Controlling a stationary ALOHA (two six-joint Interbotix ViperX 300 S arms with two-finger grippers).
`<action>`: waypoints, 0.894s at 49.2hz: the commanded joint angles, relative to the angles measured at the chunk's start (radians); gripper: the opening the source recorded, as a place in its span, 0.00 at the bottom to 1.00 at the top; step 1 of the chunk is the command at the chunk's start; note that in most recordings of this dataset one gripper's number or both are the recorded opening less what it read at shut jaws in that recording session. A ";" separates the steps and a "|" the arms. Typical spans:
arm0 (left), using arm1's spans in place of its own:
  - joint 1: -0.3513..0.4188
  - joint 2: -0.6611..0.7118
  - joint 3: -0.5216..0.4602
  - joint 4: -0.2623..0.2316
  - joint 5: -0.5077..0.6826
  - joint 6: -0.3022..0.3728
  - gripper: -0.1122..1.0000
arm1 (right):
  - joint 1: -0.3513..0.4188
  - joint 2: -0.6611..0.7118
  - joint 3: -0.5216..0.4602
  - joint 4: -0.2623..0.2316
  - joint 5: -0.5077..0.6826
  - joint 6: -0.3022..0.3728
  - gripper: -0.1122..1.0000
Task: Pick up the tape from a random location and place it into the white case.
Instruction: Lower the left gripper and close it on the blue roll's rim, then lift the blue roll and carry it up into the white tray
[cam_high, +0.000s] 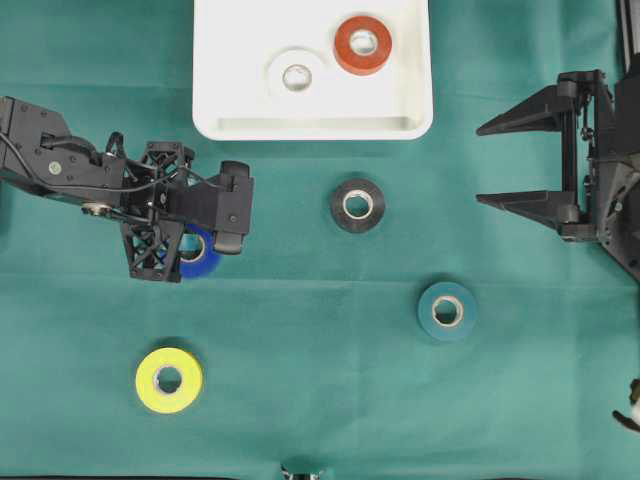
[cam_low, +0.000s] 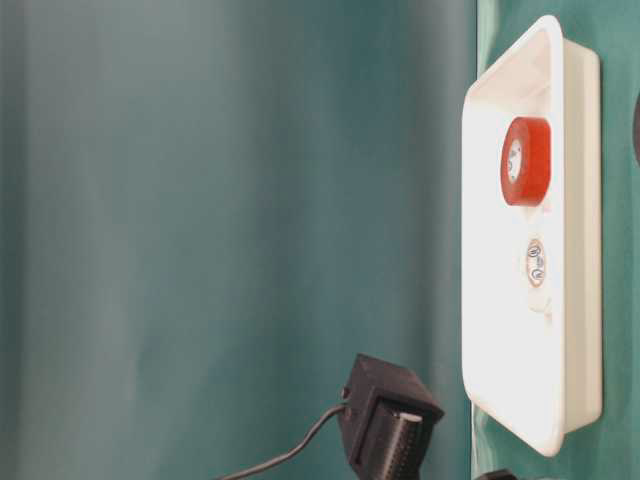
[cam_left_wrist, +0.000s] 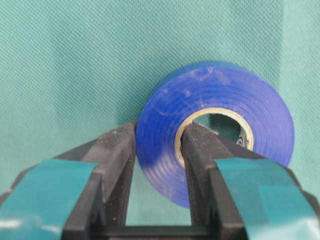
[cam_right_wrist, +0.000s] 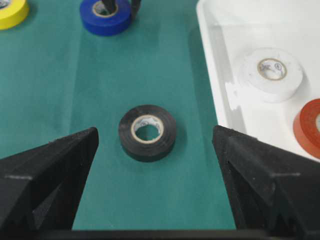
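Blue tape roll (cam_left_wrist: 215, 135) gripped by the left gripper (cam_left_wrist: 157, 150).
Jaws are clamped across its wall; the right gripper (cam_right_wrist: 155, 150) is held wide open, empty.

case (cam_high: 312, 125) at 12 o'clock on counter (cam_high: 320, 400), two rolls (cam_high: 362, 45) inside | free rolls (cam_high: 357, 205) at centre, 4, 7 o'clock | pincer-held roll (cam_high: 197, 255) at 9
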 joint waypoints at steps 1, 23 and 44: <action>-0.003 -0.052 -0.025 -0.005 0.038 -0.003 0.31 | -0.002 0.005 -0.028 0.000 -0.005 0.000 0.89; -0.029 -0.222 -0.147 -0.005 0.279 -0.021 0.31 | -0.002 0.005 -0.031 0.000 0.005 0.000 0.89; -0.052 -0.367 -0.310 -0.005 0.479 -0.021 0.31 | -0.002 0.003 -0.031 0.000 0.008 -0.002 0.89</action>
